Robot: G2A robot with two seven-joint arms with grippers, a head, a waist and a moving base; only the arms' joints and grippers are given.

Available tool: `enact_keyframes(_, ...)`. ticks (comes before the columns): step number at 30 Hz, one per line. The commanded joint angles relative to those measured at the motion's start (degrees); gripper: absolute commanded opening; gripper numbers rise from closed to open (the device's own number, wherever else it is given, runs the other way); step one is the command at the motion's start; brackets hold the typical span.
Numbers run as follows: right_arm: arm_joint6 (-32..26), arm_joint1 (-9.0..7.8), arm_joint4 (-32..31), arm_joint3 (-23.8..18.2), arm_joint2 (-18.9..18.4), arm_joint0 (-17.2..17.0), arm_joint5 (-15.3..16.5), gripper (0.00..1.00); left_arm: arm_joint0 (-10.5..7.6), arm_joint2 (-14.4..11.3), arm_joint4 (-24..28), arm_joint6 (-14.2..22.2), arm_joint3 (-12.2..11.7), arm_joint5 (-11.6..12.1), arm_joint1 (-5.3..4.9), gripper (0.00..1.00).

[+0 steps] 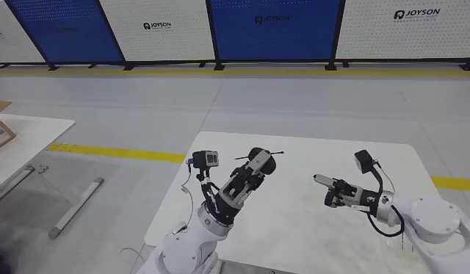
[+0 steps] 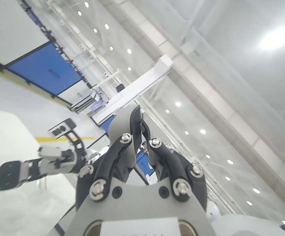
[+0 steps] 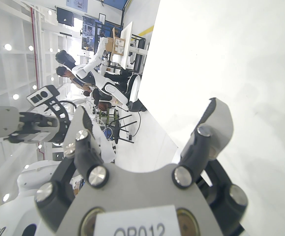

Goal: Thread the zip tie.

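Note:
A thin black zip tie sticks out level on both sides of my left gripper, which is shut on it and held raised above the white table. In the left wrist view its fingers press together with a dark bit of the tie between the pads. My right gripper is to the right, apart from the tie and pointing toward the left arm. It stands open with nothing between its fingers. The right gripper also appears far off in the left wrist view.
The table's far edge lies just past both grippers. A second table stands at the left across a floor gap with a yellow line. Blue and white panels close off the back.

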State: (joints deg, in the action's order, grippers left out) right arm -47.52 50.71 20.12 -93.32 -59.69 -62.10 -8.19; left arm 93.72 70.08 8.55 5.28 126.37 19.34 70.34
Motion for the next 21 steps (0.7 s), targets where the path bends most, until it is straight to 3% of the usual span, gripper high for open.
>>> enact_keyframes(1, 0.0, 0.0, 0.0, 0.0, 0.0, 0.0, 0.0, 1.0, 0.43, 0.63, -0.49, 0.46, 0.46, -0.05, -0.1, 0.0)
enact_keyframes(8, 0.0, 0.0, 0.0, 0.0, 0.0, 0.0, 0.0, 1.0, 0.11, -0.35, -3.91, 2.7, -1.19, -5.96, -0.23, 0.0)
enact_keyframes(15, 0.0, 0.0, 0.0, 0.0, 0.0, 0.0, 0.0, 1.0, -0.33, -3.57, -8.3, 7.44, -5.3, -10.35, -0.43, 0.0)
enact_keyframes(21, 0.0, 0.0, 0.0, 0.0, 0.0, 0.0, 0.0, 1.0, -0.73, -5.25, -16.2, 10.99, -8.77, -16.07, -0.87, 0.0)
